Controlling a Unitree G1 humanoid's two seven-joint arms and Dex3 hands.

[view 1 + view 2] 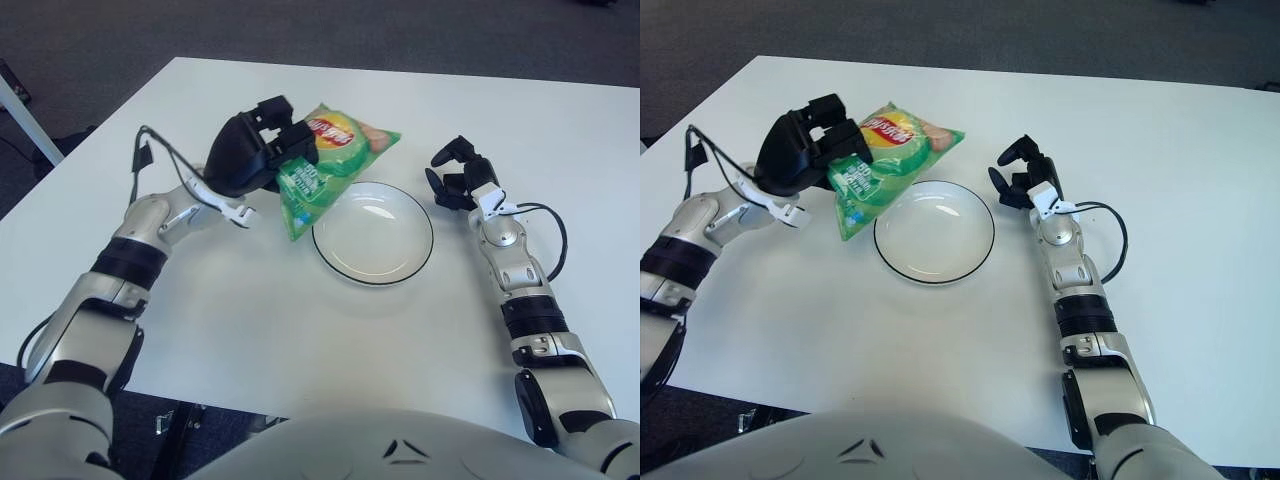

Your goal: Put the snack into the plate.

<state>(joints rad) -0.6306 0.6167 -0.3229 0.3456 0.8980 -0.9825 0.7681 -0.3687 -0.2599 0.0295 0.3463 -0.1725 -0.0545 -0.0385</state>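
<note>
A green bag of chips (330, 165) with a red and yellow logo hangs tilted in the air, gripped at its left edge by my left hand (272, 140). The bag's lower corner hangs over the left rim of the white plate (372, 232), which has a dark rim and lies bare at the table's middle. My right hand (455, 178) shows just right of the plate, fingers curled and holding nothing.
The white table (300, 330) reaches past the plate on every side. Dark carpet lies beyond its far edge. A black cable (545, 225) loops beside my right forearm.
</note>
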